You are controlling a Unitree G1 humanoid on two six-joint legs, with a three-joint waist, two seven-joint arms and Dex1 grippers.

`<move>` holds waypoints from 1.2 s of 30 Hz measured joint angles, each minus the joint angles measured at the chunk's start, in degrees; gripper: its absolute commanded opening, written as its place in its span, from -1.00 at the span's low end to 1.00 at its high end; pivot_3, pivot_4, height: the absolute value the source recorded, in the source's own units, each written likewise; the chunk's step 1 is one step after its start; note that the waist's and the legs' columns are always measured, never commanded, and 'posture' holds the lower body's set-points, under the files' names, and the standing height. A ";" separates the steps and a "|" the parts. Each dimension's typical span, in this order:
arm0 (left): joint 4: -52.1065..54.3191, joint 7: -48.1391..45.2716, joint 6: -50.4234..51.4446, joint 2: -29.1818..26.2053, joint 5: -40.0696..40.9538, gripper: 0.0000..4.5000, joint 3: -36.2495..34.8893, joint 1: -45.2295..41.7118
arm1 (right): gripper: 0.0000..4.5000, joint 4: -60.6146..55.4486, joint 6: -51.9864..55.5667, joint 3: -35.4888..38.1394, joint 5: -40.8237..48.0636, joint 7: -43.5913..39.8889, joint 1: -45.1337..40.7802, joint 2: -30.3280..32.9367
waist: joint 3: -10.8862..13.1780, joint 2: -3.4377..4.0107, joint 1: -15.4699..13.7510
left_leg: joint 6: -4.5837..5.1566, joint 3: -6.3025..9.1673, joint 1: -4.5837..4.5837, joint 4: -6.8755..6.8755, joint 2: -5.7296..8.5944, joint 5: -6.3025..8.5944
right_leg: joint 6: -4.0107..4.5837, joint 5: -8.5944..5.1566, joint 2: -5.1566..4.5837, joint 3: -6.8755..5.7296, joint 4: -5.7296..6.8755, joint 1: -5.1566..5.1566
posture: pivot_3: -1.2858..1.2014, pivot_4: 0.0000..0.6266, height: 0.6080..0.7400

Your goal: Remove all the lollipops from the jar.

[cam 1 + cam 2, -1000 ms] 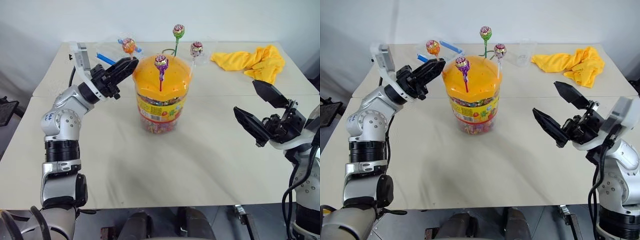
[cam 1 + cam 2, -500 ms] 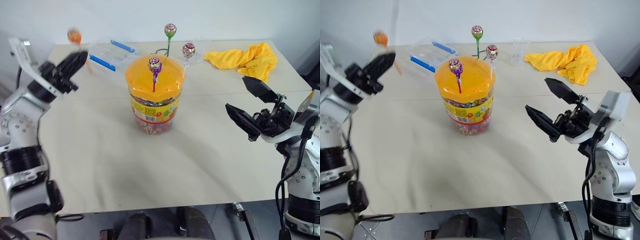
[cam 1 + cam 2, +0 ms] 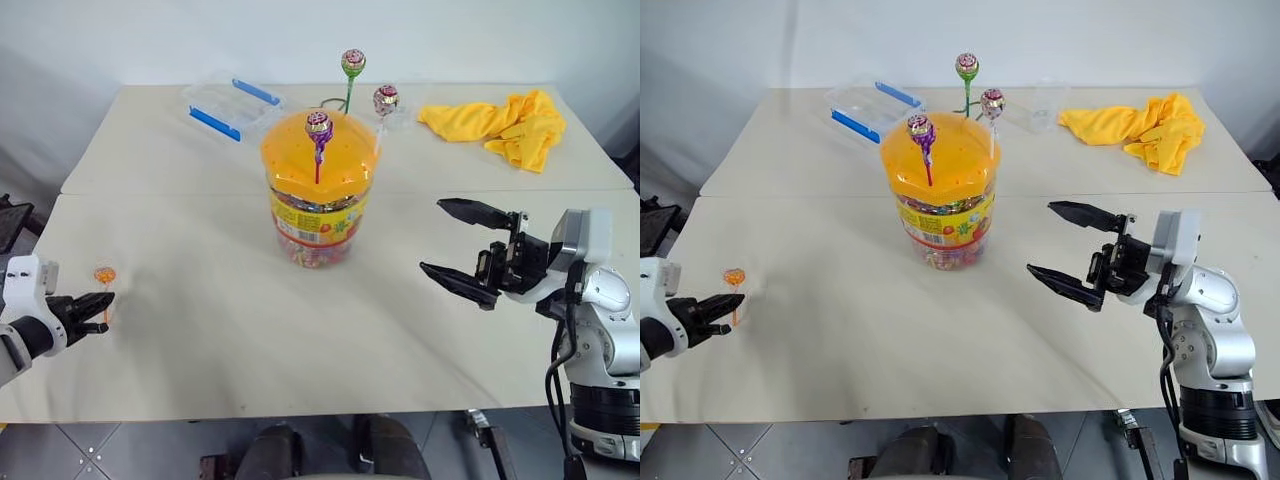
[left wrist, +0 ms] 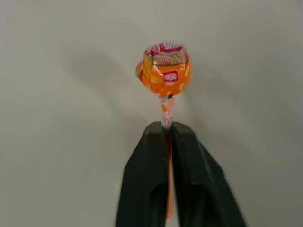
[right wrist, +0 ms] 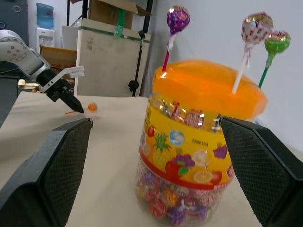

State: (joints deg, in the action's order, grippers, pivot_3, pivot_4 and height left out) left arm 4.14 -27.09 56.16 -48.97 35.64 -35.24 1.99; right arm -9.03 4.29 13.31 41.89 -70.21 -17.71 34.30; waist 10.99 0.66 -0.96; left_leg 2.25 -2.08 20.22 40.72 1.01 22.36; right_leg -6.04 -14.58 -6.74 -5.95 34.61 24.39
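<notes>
Down at the near left edge of the table (image 3: 200,330), the left gripper (image 4: 166,137) is pinching the orange lollipop (image 4: 164,69) by its thin stick, the two black fingers nearly together around it and the wrapped candy head standing just past their tips. Out to the right, the right gripper (image 3: 462,244) is waiting with its jaws spread wide and empty, pointing across at the jar (image 3: 318,190), which is sitting a little way beyond its fingertips. Three lollipops are standing in the jar's domed orange lid: the purple lollipop (image 3: 319,125) nearest, the pink lollipop (image 3: 385,99) and the green-pink lollipop (image 3: 353,61) on the far side. These look featherlight, with slim sticks that may flex and slick, crinkly wrappers, so the stick just under the head looks like the safest hold. Pulling straight up should keep the light jar from tipping.
</notes>
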 measured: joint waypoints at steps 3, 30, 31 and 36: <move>0.44 -1.79 -0.72 -0.01 -0.05 0.01 0.00 0.75 | 1.00 0.12 0.76 0.22 0.21 -0.37 0.05 0.47 | -0.02 0.06 0.09 | -0.02 -0.02 -0.02 -0.05 -0.02 0.01 | 0.04 -0.02 0.01 0.00 0.01 0.02 | 0.03 -0.52 1.00; 8.94 -26.62 -22.97 4.42 16.61 0.99 4.09 -16.26 | 1.00 1.44 26.85 -6.60 2.78 28.06 -22.44 -4.92 | 0.00 0.09 1.74 | -0.07 -0.14 0.07 -0.07 -0.09 0.01 | 0.15 -0.08 0.27 -0.17 0.16 0.22 | 0.03 -0.52 1.00; 8.91 -26.54 -23.40 4.89 16.29 0.99 4.40 -16.25 | 1.00 2.16 27.25 -7.44 2.06 28.52 -23.83 -5.74 | 0.00 0.09 1.76 | -0.07 -0.15 0.07 -0.06 -0.09 0.01 | 0.15 -0.08 0.28 -0.19 0.16 0.21 | 0.03 -0.52 1.00; 8.98 -26.16 -24.49 5.38 15.71 1.00 4.83 -15.40 | 0.48 6.62 26.48 -9.24 -1.13 28.63 -26.53 -8.36 | 0.00 0.09 1.62 | -0.03 -0.14 0.07 -0.03 -0.02 -0.01 | 0.14 -0.08 0.30 -0.19 0.19 0.19 | 0.03 -0.52 1.00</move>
State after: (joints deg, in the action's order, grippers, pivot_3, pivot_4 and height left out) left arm 13.12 -53.24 31.68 -43.58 51.35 -30.41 -13.42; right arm -2.41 30.77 4.07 40.76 -41.58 -44.24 25.95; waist 10.99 0.75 0.66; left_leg 2.22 -2.22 20.29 40.69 0.99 22.35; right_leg -5.89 -14.66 -6.44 -6.14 34.79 24.59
